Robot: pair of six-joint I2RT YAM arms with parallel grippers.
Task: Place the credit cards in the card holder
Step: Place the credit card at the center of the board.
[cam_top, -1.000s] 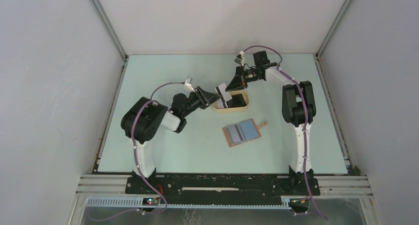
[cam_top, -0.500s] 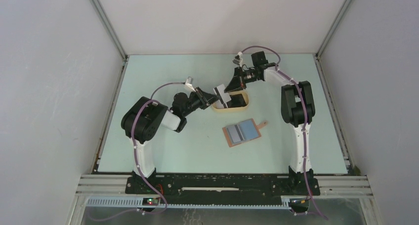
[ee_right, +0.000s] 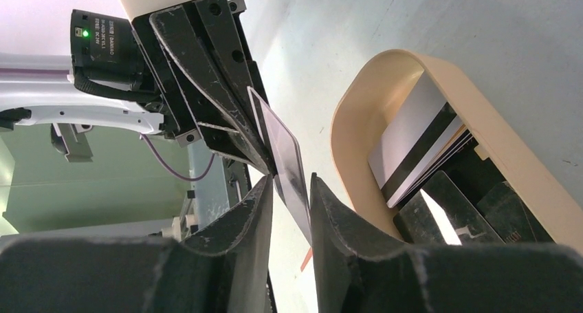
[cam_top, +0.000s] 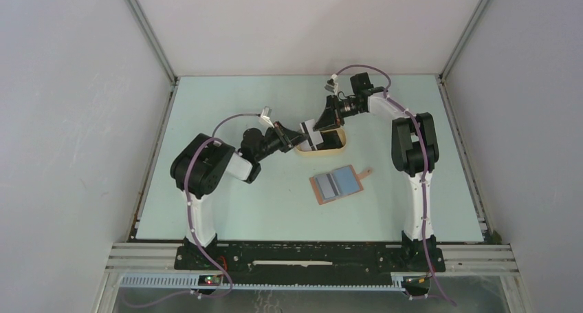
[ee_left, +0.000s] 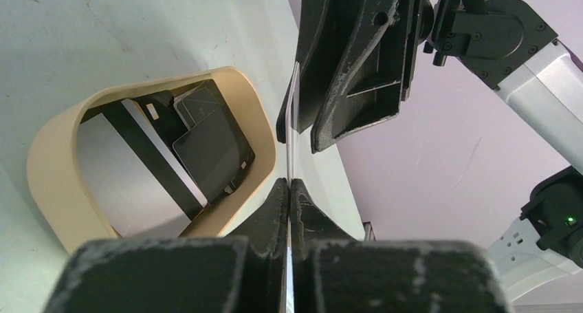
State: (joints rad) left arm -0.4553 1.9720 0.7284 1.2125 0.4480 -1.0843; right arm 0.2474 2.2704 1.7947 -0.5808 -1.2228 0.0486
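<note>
One thin, glossy, pale grey card [ee_right: 278,139], dark-edged.

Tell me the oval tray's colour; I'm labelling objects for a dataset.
The tray is plain beige, clearest in the left wrist view.

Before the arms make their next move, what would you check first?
1. Left gripper clamped on the card: ok.
2. Right gripper open around that card: ok, its fingers stand apart.
3. Card held above the tray, not snagged on its rim: ok.
4. Wallet lying open: ok.
5. Free pocket in the wallet: cannot tell.
6. Other cards lying inside the tray: ok.
</note>
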